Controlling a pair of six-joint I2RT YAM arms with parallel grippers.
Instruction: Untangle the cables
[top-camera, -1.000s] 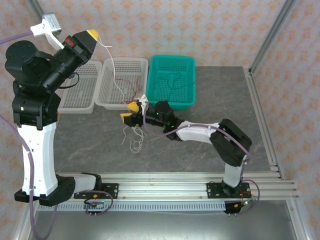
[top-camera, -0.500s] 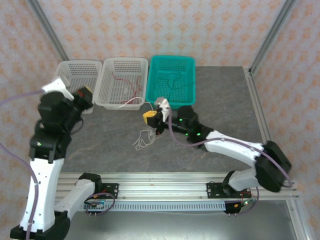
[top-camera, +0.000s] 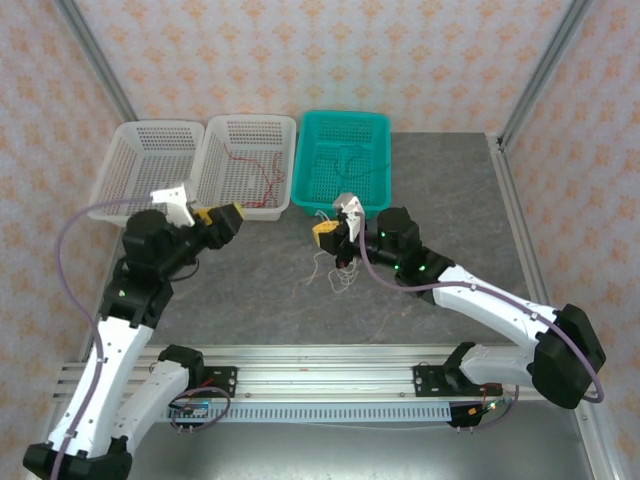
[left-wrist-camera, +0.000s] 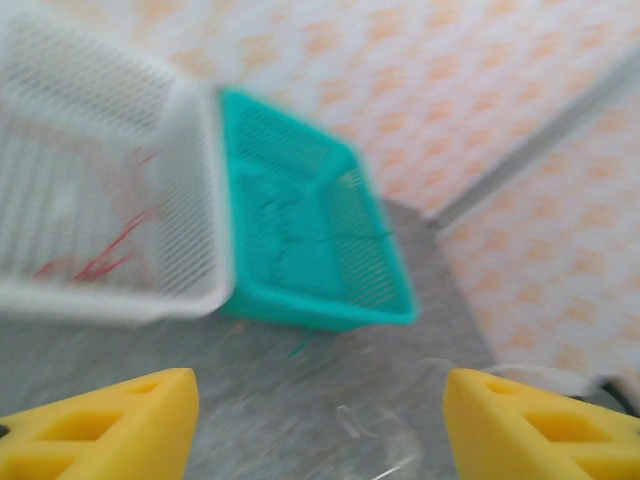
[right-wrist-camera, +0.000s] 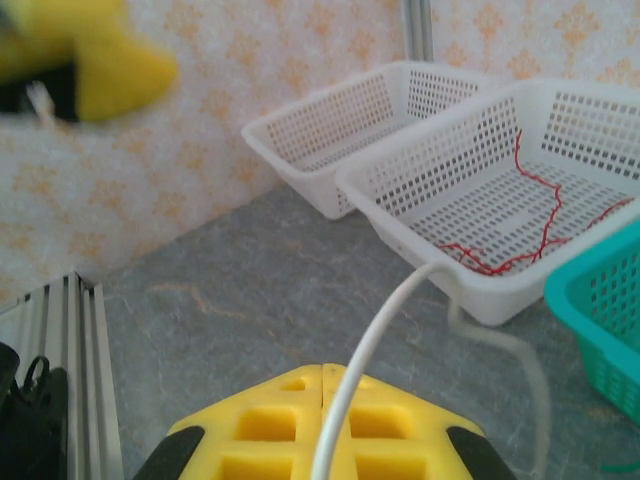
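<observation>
White cable is running straight out from between my right fingers, which are clenched on it. The loose rest of it is trailing down in a small heap onto the desk, just in front of the teal basket. A second ago these fingers were standing apart beside the heap, farther to the left over the desk. Since then they have been closing on the strand and carrying it across toward the teal basket's near edge. The bigger change is happening on the other side. My left fingers, which were holding the cable's far end high above the rear left corner, are now hanging released and empty. They are hovering at the near edge of the middle white basket. So nothing is stretching between the two arms any more, and the white strand is hanging from one grip alone. I'm reading that as this strand coming free of the others. The red cable is lying by itself in the middle white basket, and a thin green cable is lying in the teal one. I'm judging that only the white one is still needing a place.
</observation>
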